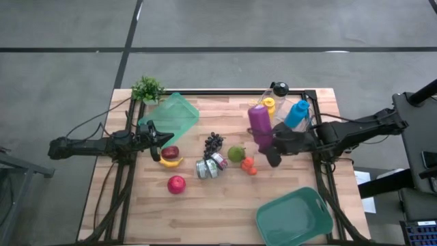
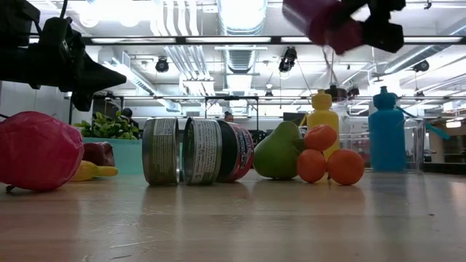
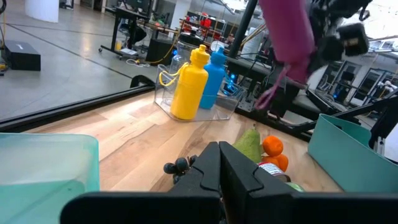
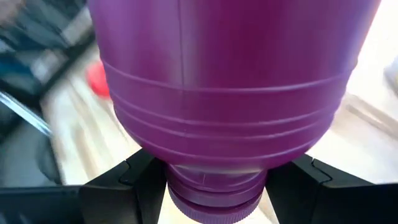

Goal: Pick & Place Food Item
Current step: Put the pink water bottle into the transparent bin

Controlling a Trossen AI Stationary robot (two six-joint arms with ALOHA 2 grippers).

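My right gripper (image 1: 274,145) is shut on a purple bottle (image 1: 259,125), which it holds high above the table over the right middle; the low view shows the bottle (image 2: 328,25) at the top. Below lie a green pear (image 1: 236,154), small orange fruits (image 1: 248,165), tins (image 1: 210,166), dark grapes (image 1: 214,142), a red apple (image 1: 176,184), a banana (image 1: 171,162) and a dark red fruit (image 1: 170,152). My left gripper (image 1: 161,139) waits shut at the left, beside the dark red fruit. My right gripper pinches the purple bottle at its narrow neck (image 4: 214,186), one finger (image 4: 134,180) on each side, lying across the bottle. The body (image 4: 230,74) sticks out ahead of the fingers. The bottle is lifted clear of the table and tilted (image 2: 328,25).
A clear rack at the far right holds a yellow bottle (image 1: 269,104), a blue bottle (image 1: 297,113) and a clear one with a black cap (image 1: 279,89). One green bin (image 1: 295,217) stands near right, another (image 1: 171,116) far left beside a small plant (image 1: 147,89).
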